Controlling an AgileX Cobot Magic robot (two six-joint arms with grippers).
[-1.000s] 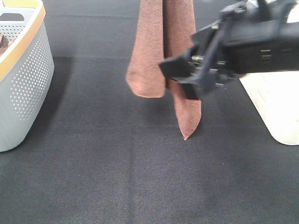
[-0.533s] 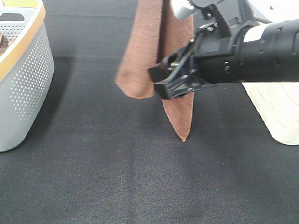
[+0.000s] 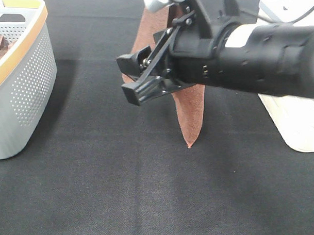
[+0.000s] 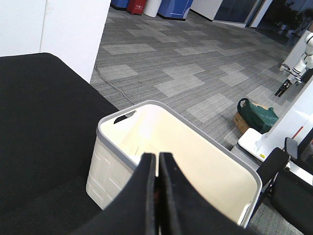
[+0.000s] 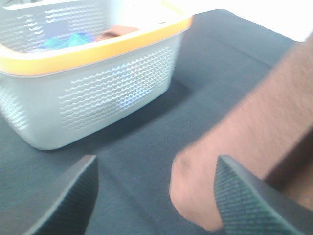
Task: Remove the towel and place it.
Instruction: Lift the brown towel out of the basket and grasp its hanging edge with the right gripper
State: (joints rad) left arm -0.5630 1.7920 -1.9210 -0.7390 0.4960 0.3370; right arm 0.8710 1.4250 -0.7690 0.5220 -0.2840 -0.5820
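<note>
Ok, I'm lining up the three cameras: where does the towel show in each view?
Exterior high: the towel hangs from the top centre, partly behind the right gripper.
Left wrist: not clearly in it, only the shut left gripper and a cream bin.
Right wrist: the towel is large, blurred, beside one open finger.
Shared landmark: the black table, in all three.

floor (image 4: 195, 73): grey patterned tiles | wall (image 4: 73, 24): white | table (image 3: 144, 189): black fabric top

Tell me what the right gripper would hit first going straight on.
Probably the towel, whose fold hangs between the open fingers; past it, the basket. Depth is unclear.
</note>
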